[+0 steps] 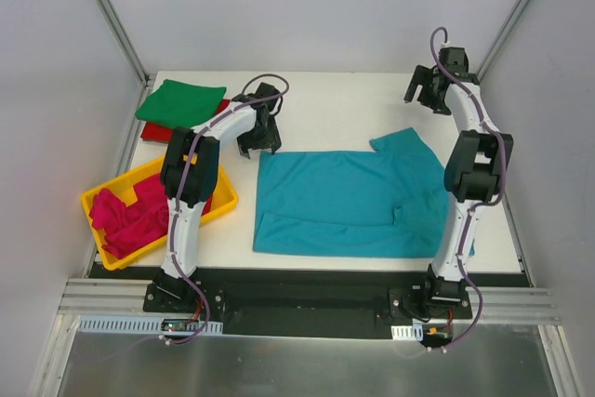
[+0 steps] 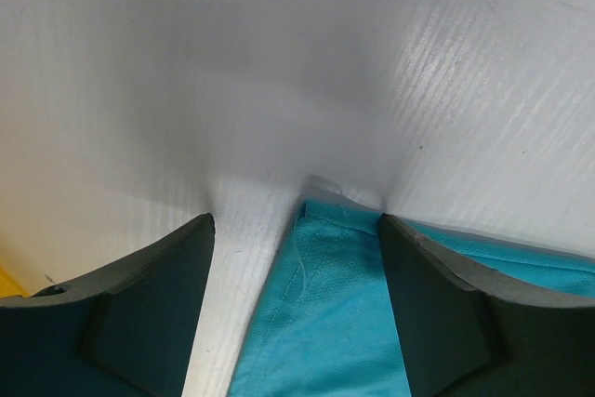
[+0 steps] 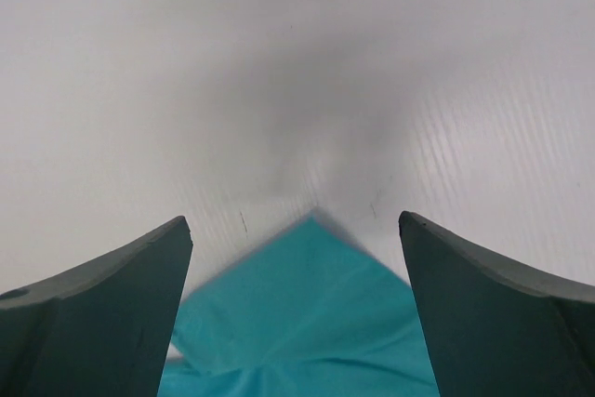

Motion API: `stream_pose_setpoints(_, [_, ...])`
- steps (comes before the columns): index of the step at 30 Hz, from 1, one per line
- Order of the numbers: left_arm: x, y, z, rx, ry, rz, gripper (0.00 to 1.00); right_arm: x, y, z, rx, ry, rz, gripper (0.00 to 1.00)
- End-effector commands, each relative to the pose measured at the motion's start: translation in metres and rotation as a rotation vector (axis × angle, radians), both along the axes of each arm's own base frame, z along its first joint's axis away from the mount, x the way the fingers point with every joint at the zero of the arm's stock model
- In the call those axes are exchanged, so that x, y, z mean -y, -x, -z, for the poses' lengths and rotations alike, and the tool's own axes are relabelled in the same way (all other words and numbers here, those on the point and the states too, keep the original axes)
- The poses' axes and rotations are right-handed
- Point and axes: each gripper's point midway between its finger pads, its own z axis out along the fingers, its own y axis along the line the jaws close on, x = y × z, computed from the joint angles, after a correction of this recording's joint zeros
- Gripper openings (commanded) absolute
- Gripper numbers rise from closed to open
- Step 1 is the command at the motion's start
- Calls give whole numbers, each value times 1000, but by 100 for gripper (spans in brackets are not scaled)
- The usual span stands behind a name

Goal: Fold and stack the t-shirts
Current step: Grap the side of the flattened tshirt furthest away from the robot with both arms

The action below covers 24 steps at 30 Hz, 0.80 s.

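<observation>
A teal-blue t-shirt (image 1: 349, 200) lies spread on the white table. My left gripper (image 1: 259, 148) is open just above its far left corner; the left wrist view shows that hemmed corner (image 2: 330, 304) between the fingers (image 2: 139, 309). My right gripper (image 1: 429, 92) is open, high above the far right of the table; the right wrist view shows a sleeve tip (image 3: 311, 318) below. A folded green t-shirt (image 1: 181, 100) lies on a red one (image 1: 158, 133) at the far left. Magenta-pink t-shirts (image 1: 130, 214) lie in the tray.
A yellow plastic tray (image 1: 221, 200) stands at the near left beside the left arm. Grey walls with metal posts close in the table on the left, far and right sides. A black base strip runs along the near edge.
</observation>
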Motion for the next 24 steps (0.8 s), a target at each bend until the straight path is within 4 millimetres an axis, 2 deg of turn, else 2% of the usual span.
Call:
stream_pose_setpoints(1, [-1,3,-4,-22,18,-54,68,-8,-4,21,-101,11,-17,96])
stream_pose_setpoints(3, [0,8,4,-43,25,-71,66,-17,-9,28,-111,-19,-48,96])
stream_pose_setpoints(8, [-1,18,13,-82,33,-86,61,-21,-6,51,-167,-23,-57,96])
stream_pose_setpoints(11, [0,24,13,-92,47,-97,53,-21,-4,60,-189,-2,-68,96])
stream_pose_setpoints(15, [2,26,14,-103,58,-92,32,-22,2,67,-232,22,-94,99])
stream_pose_setpoints(16, [4,27,15,-106,65,-92,30,-25,6,70,-247,25,-104,99])
stream_pose_setpoints(19, [5,27,15,-108,70,-91,22,-28,14,74,-267,51,-161,94])
stream_pose_setpoints(20, [6,27,13,-105,73,-87,20,-39,16,76,-277,66,-200,93])
stream_pose_setpoints(22, [5,27,12,-105,71,-86,15,-46,19,77,-294,85,-240,90])
stream_pose_setpoints(24, [4,28,9,-98,68,-87,11,-42,24,79,-325,129,-229,84])
